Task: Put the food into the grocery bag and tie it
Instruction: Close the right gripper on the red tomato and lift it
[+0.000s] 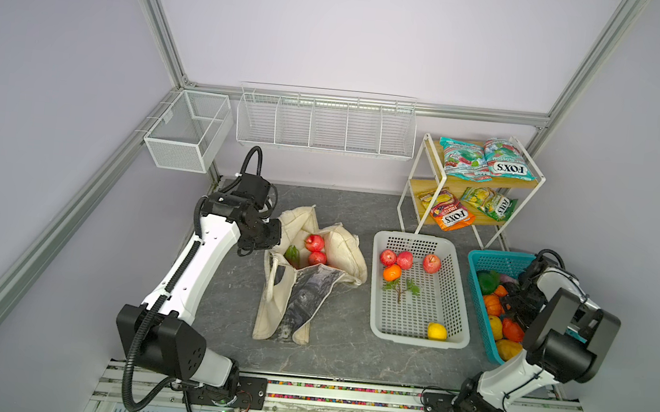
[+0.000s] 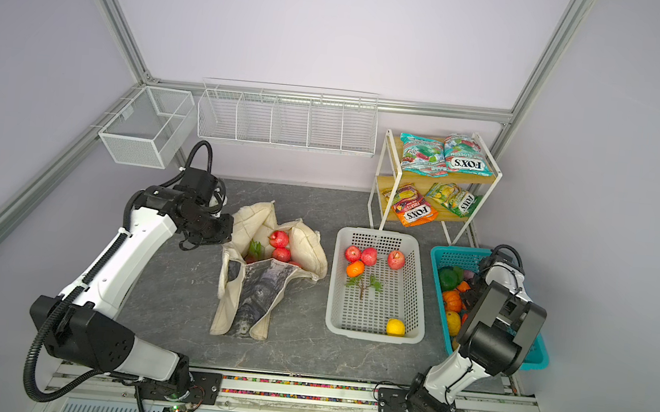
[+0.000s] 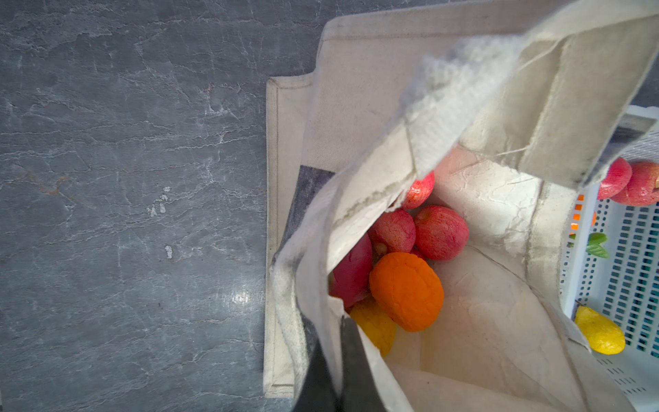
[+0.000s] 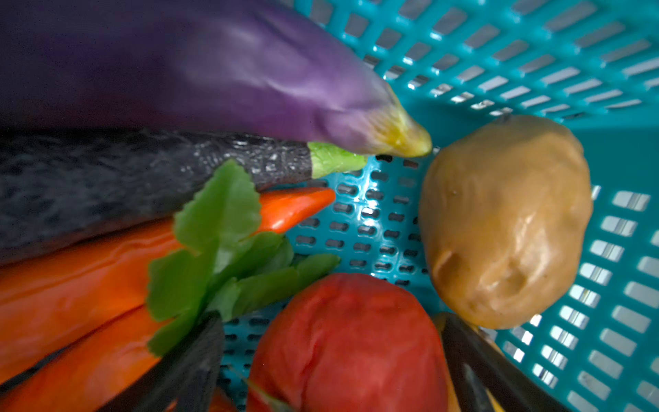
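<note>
Two tools: left tool pinches the grocery bag rim, apples just beyond; right tool gapes wide astride a red vegetable.

This is a robot lab's test cell, dressed as a small grocery shop. An aluminium frame and plain lilac walls box in a grey table. A left arm and a right arm are bolted to a rail at the table's front. The shop dressing is a shelf of FOX'S packets, wire racks, a white basket and a teal basket of glossy produce, and a canvas bag.
</note>
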